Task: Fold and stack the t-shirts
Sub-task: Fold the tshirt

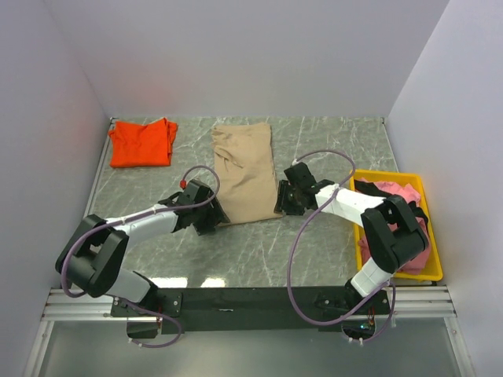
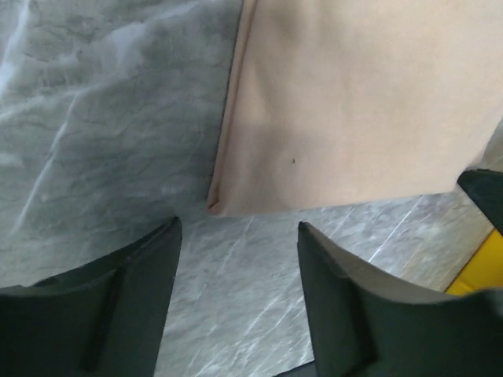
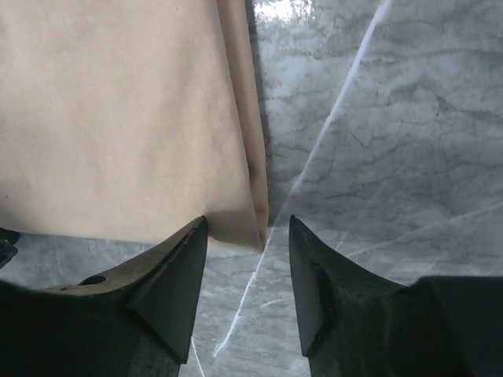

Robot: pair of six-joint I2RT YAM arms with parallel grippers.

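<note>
The tan t-shirt (image 1: 245, 173) lies folded into a long strip in the middle of the table. My left gripper (image 1: 215, 217) is at its near left corner and my right gripper (image 1: 282, 204) is at its near right corner. In the left wrist view the left gripper (image 2: 240, 229) is open, with the tan t-shirt's corner (image 2: 214, 206) just beyond its tips and only table between them. The right gripper (image 3: 247, 226) is open too, and the tan t-shirt's corner (image 3: 253, 236) reaches into the gap at its tips. An orange-red t-shirt (image 1: 141, 143) lies folded at the back left.
A yellow tray (image 1: 393, 174) at the right edge holds a crumpled pink t-shirt (image 1: 402, 193) and a dark one (image 1: 369, 188). White walls close the table at the back and on both sides. Both arms' cables loop above the near half of the table.
</note>
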